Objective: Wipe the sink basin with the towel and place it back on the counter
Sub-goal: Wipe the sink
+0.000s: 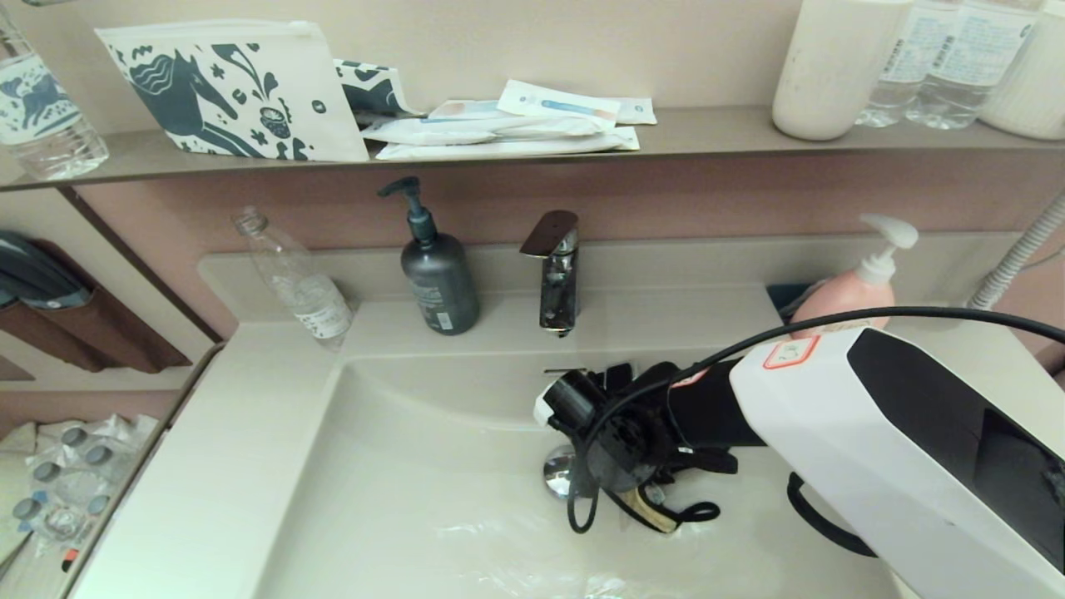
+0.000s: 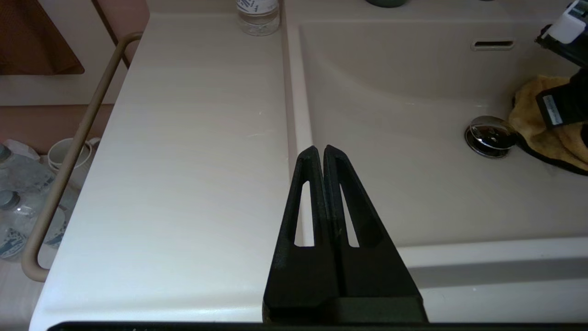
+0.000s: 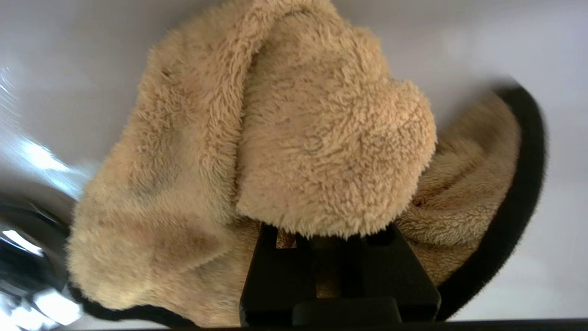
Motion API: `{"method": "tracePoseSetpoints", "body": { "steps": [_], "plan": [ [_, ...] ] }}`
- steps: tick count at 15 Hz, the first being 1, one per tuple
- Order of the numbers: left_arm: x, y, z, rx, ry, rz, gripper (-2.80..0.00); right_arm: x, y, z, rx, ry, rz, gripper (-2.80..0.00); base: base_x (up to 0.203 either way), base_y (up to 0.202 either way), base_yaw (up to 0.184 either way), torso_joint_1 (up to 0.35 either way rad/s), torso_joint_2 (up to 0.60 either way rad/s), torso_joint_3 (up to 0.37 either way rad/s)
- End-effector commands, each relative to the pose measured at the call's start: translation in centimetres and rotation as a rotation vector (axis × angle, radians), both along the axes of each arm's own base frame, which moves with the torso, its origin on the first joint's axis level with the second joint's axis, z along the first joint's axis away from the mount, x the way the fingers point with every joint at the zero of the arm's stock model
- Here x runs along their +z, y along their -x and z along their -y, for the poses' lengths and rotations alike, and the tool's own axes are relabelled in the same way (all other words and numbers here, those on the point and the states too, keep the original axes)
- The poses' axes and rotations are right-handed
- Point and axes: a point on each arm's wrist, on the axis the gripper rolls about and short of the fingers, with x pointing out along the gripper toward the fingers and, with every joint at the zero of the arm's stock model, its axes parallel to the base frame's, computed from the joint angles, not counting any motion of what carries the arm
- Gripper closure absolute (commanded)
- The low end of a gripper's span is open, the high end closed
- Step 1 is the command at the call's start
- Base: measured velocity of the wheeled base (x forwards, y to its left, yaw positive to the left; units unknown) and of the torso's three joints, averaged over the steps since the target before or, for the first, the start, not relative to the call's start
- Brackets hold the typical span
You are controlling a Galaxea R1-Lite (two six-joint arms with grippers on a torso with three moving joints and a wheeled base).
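Note:
The cream-white sink basin (image 1: 399, 499) has its chrome drain plug (image 1: 556, 472) at the middle. My right gripper (image 1: 645, 499) is down in the basin just right of the plug, shut on the mustard-yellow towel (image 3: 285, 138). The cloth bulges over the fingers and its black trim (image 3: 528, 184) curves along one side. In the left wrist view the towel (image 2: 535, 128) lies bunched on the basin floor beside the plug (image 2: 489, 135), below the overflow slot (image 2: 492, 44). My left gripper (image 2: 320, 149) is shut and empty, hovering over the counter (image 2: 183, 161) by the basin's left rim.
A faucet (image 1: 556, 270), a dark pump bottle (image 1: 437, 274), a clear plastic bottle (image 1: 295, 279) and a pink pump bottle (image 1: 849, 291) stand along the counter's back. A brown-grey shelf (image 1: 707, 133) above carries packets and bottles. A towel rail (image 2: 69, 156) runs along the counter's left side.

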Motion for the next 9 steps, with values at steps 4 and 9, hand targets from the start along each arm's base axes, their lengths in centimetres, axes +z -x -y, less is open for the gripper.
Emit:
{"method": "tracePoseSetpoints", "body": {
  "steps": [4, 9],
  "plan": [
    [0.0, 0.0, 0.0, 0.0, 0.0, -0.001, 0.0, 0.2, -1.5, -2.4, 0.043, -0.116, 0.136, 0.0, 0.0, 0.0, 0.0, 0.0, 0.0, 0.0],
    [0.0, 0.0, 0.0, 0.0, 0.0, -0.001, 0.0, -0.4, 0.3, -7.1, 0.19, -0.155, 0.182, 0.0, 0.0, 0.0, 0.0, 0.0, 0.0, 0.0]
  ]
}}
